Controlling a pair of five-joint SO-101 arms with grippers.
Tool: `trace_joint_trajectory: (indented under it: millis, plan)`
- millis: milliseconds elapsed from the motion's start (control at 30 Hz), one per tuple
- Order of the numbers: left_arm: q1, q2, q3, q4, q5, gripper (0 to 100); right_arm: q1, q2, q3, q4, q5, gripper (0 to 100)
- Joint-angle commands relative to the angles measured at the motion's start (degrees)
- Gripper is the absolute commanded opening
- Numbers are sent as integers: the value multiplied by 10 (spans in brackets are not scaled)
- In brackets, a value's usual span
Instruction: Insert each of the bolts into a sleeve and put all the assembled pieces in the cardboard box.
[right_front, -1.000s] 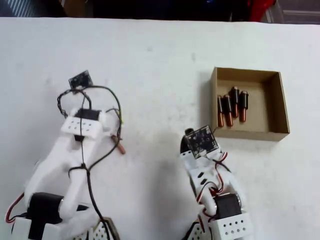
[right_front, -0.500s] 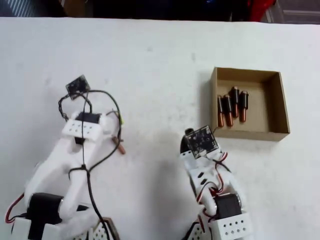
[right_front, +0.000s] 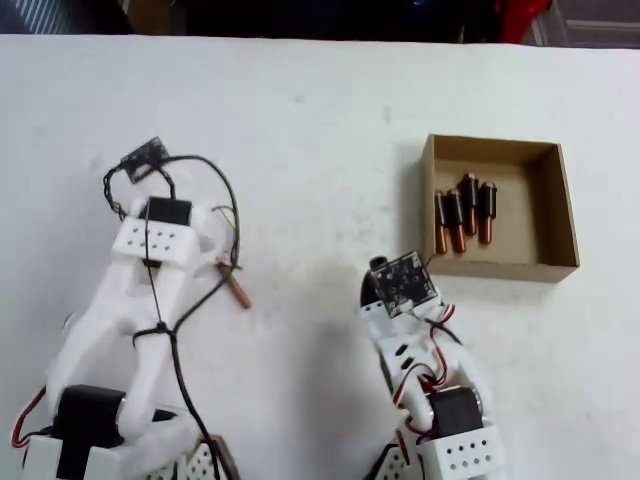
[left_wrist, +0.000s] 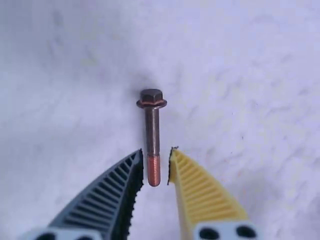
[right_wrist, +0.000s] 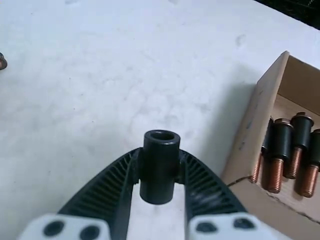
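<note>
A bolt (left_wrist: 152, 135) with a dark hex head and coppery threaded end lies flat on the white table. My left gripper (left_wrist: 156, 155) is open, its black and yellow fingertips on either side of the threaded end with small gaps. From above, the bolt (right_front: 238, 290) lies just right of the left arm's wrist. My right gripper (right_wrist: 160, 155) is shut on a black sleeve (right_wrist: 160, 165), held upright with its bore facing up. The sleeve (right_front: 378, 268) hovers left of the cardboard box's (right_front: 495, 143) near corner. Several assembled pieces (right_front: 462, 215) lie in the box.
The box wall (right_wrist: 260, 120) stands close beside the right gripper, with sleeved bolts (right_wrist: 290, 155) leaning inside it. Black cables (right_front: 215, 200) loop around the left wrist. White table stretches open between the arms and beyond the box.
The left wrist has shifted away and to the left, so more of the bolt shows beside it in the high view. The right arm and sleeve have not moved.
</note>
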Motion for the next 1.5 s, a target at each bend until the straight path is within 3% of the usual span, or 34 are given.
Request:
trace_joint_trajectory:
  millis: [0,533,1467]
  plan:
    - [-5,-22,17,-58,8,120,1,-7,4,-14,9,18]
    - [-6,-18,34,-82,9,121,1,-7,4,-14,9,18]
    - [-36,215,-96,-85,7,121,2,-7,4,-14,12,18]
